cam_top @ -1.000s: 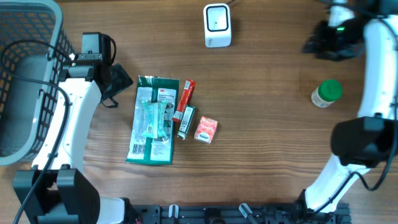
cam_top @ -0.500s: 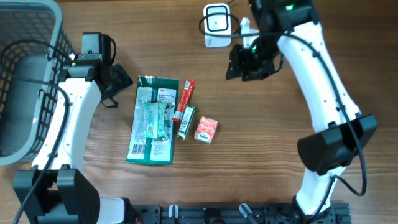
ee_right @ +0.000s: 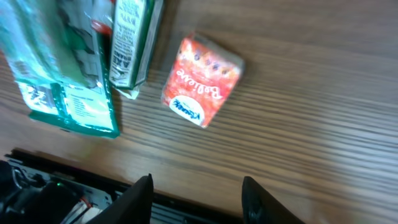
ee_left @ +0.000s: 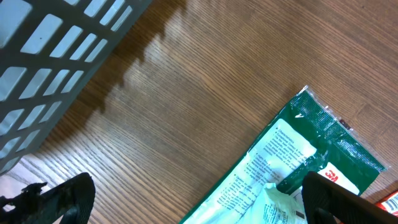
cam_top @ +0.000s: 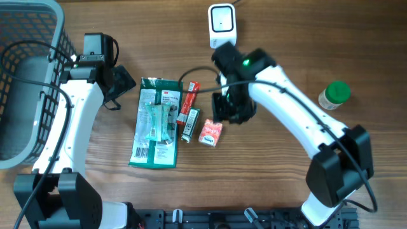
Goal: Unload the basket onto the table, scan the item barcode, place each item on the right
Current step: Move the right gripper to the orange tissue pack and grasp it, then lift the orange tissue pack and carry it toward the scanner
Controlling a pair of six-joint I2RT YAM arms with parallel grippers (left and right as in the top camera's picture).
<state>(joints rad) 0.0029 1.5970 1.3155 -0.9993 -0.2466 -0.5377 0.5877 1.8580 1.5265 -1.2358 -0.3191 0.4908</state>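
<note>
A small red carton (cam_top: 210, 133) lies on the wooden table beside a green stick pack (cam_top: 190, 124), a red stick pack (cam_top: 189, 102) and a large green packet (cam_top: 156, 122). The white scanner (cam_top: 222, 25) stands at the far edge. My right gripper (cam_top: 233, 112) hovers just right of the sticks, above the carton. In the right wrist view its jaws (ee_right: 199, 199) are open and empty, with the red carton (ee_right: 202, 81) ahead of them. My left gripper (cam_top: 125, 85) is wide open beside the packet's top left corner; one fingertip (ee_left: 336, 199) stops just short of the green packet (ee_left: 280, 168).
A grey wire basket (cam_top: 25, 76) fills the left edge, close to the left arm. A green-capped bottle (cam_top: 334, 95) stands on the right. A dark rail (cam_top: 241, 219) runs along the table's front edge.
The right arm has swung from the far right corner, past the scanner, down to the middle beside the red carton. The left arm and the items have not moved.
</note>
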